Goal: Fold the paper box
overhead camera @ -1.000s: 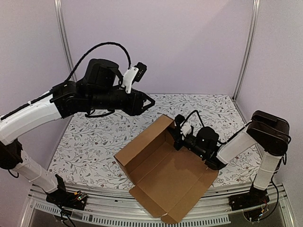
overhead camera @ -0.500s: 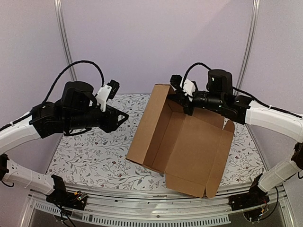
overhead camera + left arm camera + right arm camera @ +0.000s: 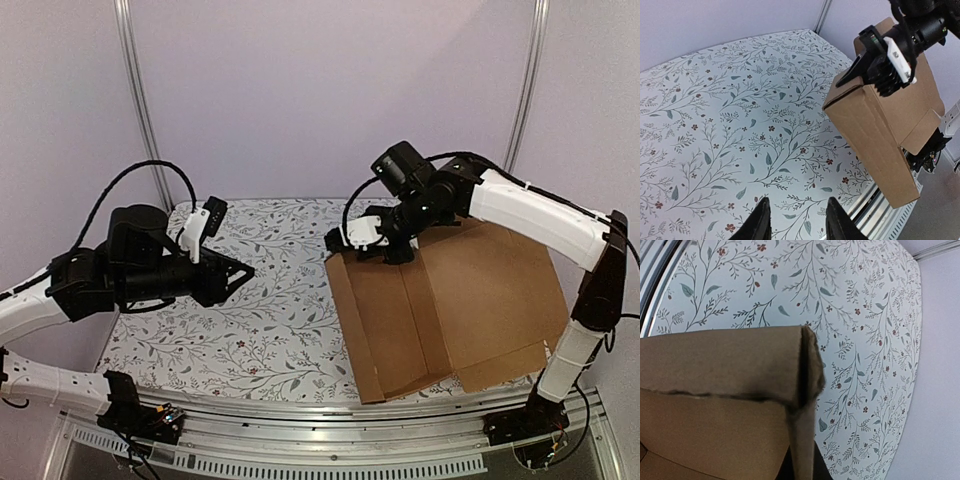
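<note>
The paper box (image 3: 480, 290) is brown cardboard, partly folded, held tilted with its open inner side up over the right part of the table. My right gripper (image 3: 392, 250) is shut on the box's far left corner wall. In the right wrist view that cardboard wall (image 3: 725, 385) fills the lower left and runs down between the jaws of the right gripper (image 3: 802, 471). My left gripper (image 3: 240, 272) hovers open above the left middle of the table, well apart from the box. The left wrist view shows its fingertips (image 3: 761, 216) empty over the cloth, with the box (image 3: 880, 135) to the right.
A floral tablecloth (image 3: 270, 310) covers the table. A metal rail (image 3: 300, 445) runs along the near edge, and the box's near corner reaches over it. Upright frame posts (image 3: 140, 110) stand at the back corners before lilac walls.
The right arm has swung the box from open and upright in mid-air round to the right, open inner side still in view. The left arm has drawn back left and lower.
</note>
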### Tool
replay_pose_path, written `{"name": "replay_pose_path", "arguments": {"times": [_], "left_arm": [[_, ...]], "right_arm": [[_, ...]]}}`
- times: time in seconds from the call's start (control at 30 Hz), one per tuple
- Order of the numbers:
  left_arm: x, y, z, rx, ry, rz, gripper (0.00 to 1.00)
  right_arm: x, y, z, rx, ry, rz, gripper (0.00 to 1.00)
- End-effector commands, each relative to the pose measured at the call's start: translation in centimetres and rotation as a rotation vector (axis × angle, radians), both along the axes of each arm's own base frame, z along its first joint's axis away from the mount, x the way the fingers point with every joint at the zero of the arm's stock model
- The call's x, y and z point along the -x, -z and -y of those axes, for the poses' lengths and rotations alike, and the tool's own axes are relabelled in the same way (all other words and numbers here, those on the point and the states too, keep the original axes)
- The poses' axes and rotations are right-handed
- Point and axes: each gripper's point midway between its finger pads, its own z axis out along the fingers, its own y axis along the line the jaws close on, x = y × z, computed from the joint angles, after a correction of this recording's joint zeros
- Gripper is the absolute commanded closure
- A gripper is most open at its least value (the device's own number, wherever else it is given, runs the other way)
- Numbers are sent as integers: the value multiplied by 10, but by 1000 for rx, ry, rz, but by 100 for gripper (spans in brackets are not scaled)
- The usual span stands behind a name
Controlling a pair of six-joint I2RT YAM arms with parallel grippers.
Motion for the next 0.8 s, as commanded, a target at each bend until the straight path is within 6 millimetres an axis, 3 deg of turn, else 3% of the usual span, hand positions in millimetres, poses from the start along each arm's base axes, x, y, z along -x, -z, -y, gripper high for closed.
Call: {"name": "replay_pose_path", "arguments": {"times": [0.0,0.2,0.67,0.77], "left_arm": [[7,11,0,31,18,-42,64],[9,18,-6,26,7,-42,64],[5,35,-7,0,-12,-56,64],[4,38,-5,-7,-11,-62,64]], "right_arm": [[11,68,19,354,-67,-46,100],[9,112,6,519,-111,-57,100],[30,159,-25,609,-178,-40,100],[34,168,-32,614,-186,-35,94]]}}
